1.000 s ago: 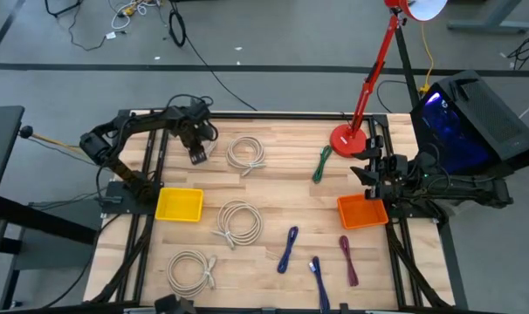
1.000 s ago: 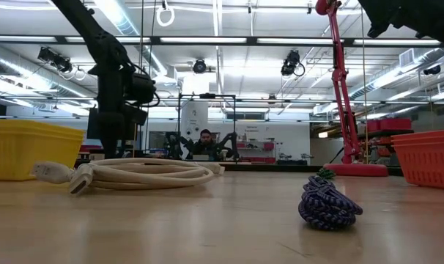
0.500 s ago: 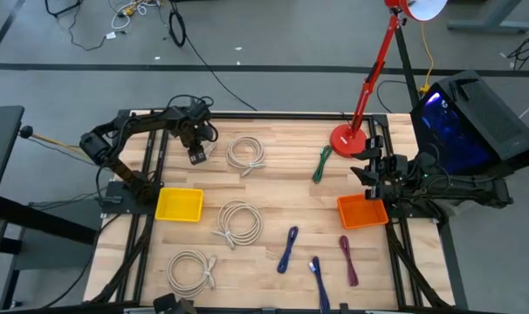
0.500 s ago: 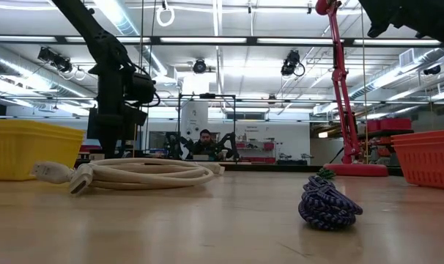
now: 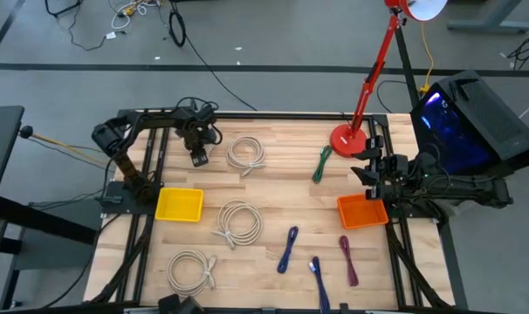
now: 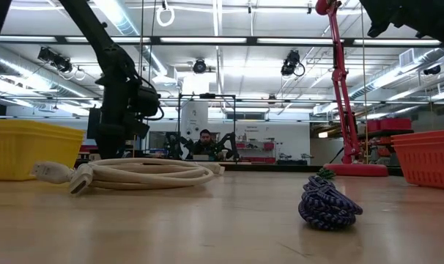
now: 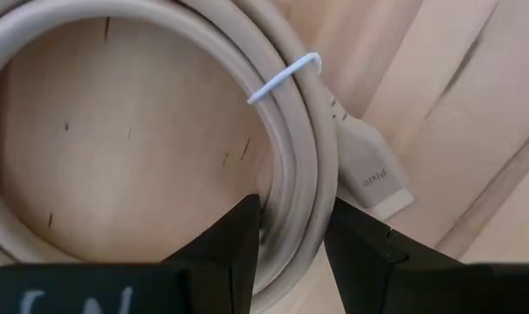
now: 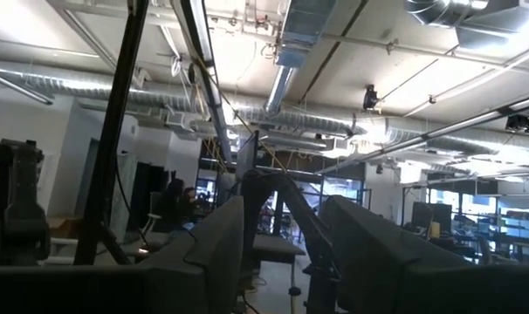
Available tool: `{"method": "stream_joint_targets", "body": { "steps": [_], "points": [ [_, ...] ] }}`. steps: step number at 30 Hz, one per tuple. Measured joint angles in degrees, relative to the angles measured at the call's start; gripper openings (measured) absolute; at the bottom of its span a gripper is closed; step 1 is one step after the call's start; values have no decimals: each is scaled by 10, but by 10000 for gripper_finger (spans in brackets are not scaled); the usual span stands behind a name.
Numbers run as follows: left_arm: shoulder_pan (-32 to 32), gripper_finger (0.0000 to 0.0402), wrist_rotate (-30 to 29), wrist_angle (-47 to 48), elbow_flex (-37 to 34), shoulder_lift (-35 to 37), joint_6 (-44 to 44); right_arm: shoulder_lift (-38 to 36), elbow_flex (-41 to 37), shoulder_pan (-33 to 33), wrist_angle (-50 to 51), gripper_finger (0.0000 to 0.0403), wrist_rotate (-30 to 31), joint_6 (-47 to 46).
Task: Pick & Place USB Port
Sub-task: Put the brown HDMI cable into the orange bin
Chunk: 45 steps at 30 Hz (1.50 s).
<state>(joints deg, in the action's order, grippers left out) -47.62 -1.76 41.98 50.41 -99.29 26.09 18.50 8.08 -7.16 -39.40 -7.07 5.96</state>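
Note:
A beige USB cable coil lies flat on the far part of the table. In the left wrist view another beige coil, under the gripper, has a white twist tie and a flat plug. My left gripper hangs open just left of the first coil, fingers pointing down. In its wrist view the left gripper has a finger on either side of the other coil's strands, and I cannot tell whether the fingers touch them. My right gripper waits open over the table's right edge, above the orange bin.
Two more beige coils lie mid-table and near left. A green cable, two blue cables and a maroon cable lie on the right half. A yellow bin sits at left, and a red lamp base at far right.
My left arm has shifted: its elbow has swung toward the table, and the gripper has moved slightly toward the far beige coil and turned a little. The cables and the right arm have stayed put.

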Motion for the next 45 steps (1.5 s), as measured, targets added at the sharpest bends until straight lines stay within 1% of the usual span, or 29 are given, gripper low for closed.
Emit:
{"method": "stream_joint_targets", "body": {
  "steps": [3, 5, 7, 9, 10, 12, 15, 17, 19, 20, 24, 26, 32, 33, 34, 36, 38, 41, 43, 45],
  "points": [
    [0, 131, -1, 0, 0, -2, 1, 0, 0, 0, 0, 174, 0, 0],
    [0, 124, 1, -1, 0, -3, 4, 0, 0, 0, 0, 174, 0, 1],
    [1, 95, 1, -2, 0, -3, 16, 0, 0, 0, 0, 174, 0, 1],
    [8, 45, -9, -1, 0, -3, 14, 0, 0, 0, 1, 174, 0, 1],
    [11, 39, -13, 1, 2, -4, 14, 0, 0, 0, 2, 174, 2, 1],
    [14, 39, -14, 4, 7, -4, 11, 0, 0, 0, 10, 172, 13, 4],
    [25, 39, -22, 4, 14, 5, 14, 0, 0, 0, 30, 158, 49, 8],
    [32, 39, -31, 8, 20, 9, 14, 0, 0, 0, 35, 142, 89, 4],
    [40, 39, -45, -14, 28, 15, 14, 0, 0, 0, 38, 126, 131, -4],
    [43, 39, -47, -21, 35, 19, 15, 0, 0, 0, 40, 118, 141, -5],
    [54, 39, -37, -1, 62, 29, 12, 0, 0, 0, 45, 93, 126, 4],
    [62, 39, -35, 1, 86, 32, 11, 1, 0, 0, 47, 83, 136, 5],
    [90, 39, -24, 35, 150, 65, 0, 15, 0, -11, 109, 65, 268, 21],
    [96, 39, -23, 36, 161, 77, -1, 23, 0, -16, 107, 64, 287, 25],
    [102, 39, -15, 34, 173, 91, -2, 29, 1, -23, 106, 64, 292, 27],
    [116, 39, 13, 33, 192, 117, -7, 39, 11, -36, 115, 65, 279, 26],
    [133, 39, 44, 29, 208, 149, -17, 58, 39, -50, 133, 68, 256, 22],
    [164, 39, 81, 4, 219, 204, -30, 105, 96, -72, 203, 73, 241, 32],
    [188, 39, 91, 0, 219, 232, -34, 146, 136, -86, 232, 78, 221, 42],
    [214, 39, 90, -1, 217, 254, -49, 191, 170, -99, 235, 85, 186, 53]
  ]
}}
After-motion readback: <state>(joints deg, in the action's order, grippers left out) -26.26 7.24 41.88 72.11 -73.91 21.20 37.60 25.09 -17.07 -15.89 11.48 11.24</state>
